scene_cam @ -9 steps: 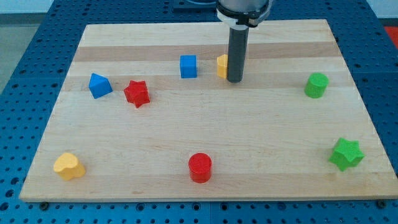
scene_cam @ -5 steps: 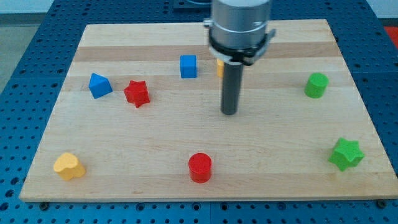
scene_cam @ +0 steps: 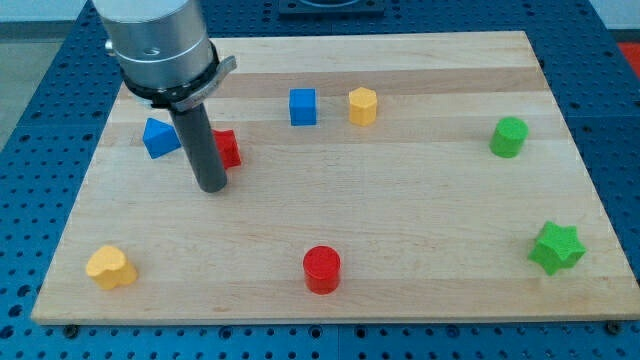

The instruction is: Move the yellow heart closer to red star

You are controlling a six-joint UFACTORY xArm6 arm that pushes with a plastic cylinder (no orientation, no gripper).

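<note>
Camera view: two each of yellow, red, blue, green blocks.

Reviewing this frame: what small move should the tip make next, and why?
Probably slide my tip down and left, to the lower-left side of the yellow heart. The tip sits beside the red star, partly hiding it, while the heart lies far off near the bottom-left corner, so it needs pushing up-right.

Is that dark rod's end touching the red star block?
Cannot tell. In the camera view, my tip sits just below the red star, and the rod overlaps the star's left side, hiding any gap or contact.
</note>
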